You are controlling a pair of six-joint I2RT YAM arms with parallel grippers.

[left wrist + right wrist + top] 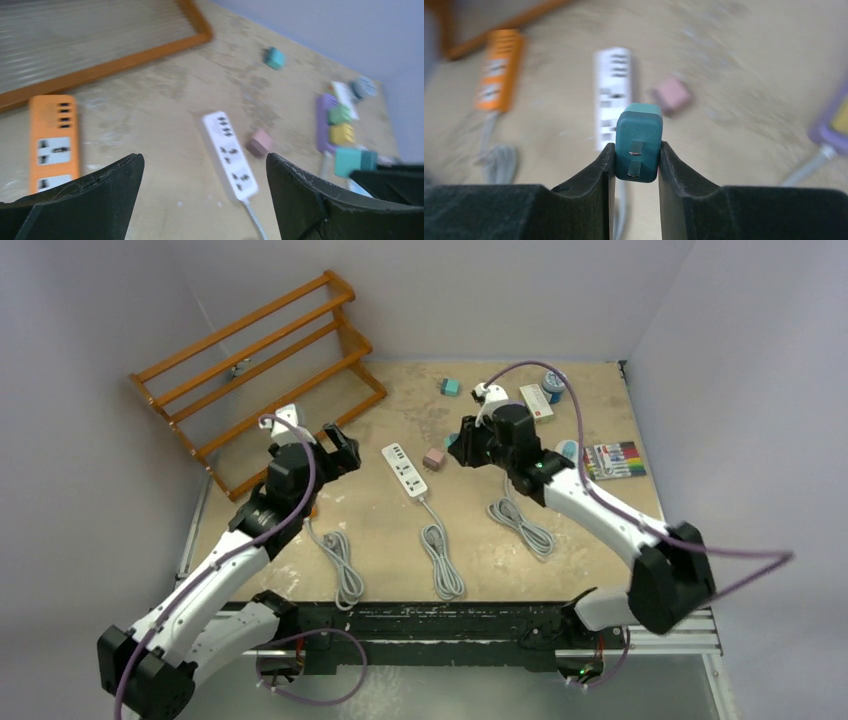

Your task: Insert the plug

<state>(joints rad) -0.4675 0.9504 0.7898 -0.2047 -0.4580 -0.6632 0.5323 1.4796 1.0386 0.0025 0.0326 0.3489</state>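
My right gripper (636, 159) is shut on a teal plug (639, 135), its two metal prongs facing the camera. It hovers above the table just right of the white power strip (404, 468), which lies flat in the middle with its sockets up. The strip also shows in the right wrist view (613, 95) and the left wrist view (230, 155). A pink plug (433, 458) lies beside the strip. My left gripper (205, 172) is open and empty, above the table left of the strip. An orange power strip (52, 145) lies below it.
A wooden rack (255, 360) stands at the back left. A loose teal block (451, 387), a tape roll (553, 382) and a marker box (615, 460) lie at the back right. A purple strip (324, 122) holds green and yellow plugs. Coiled cables (440, 560) lie near the front.
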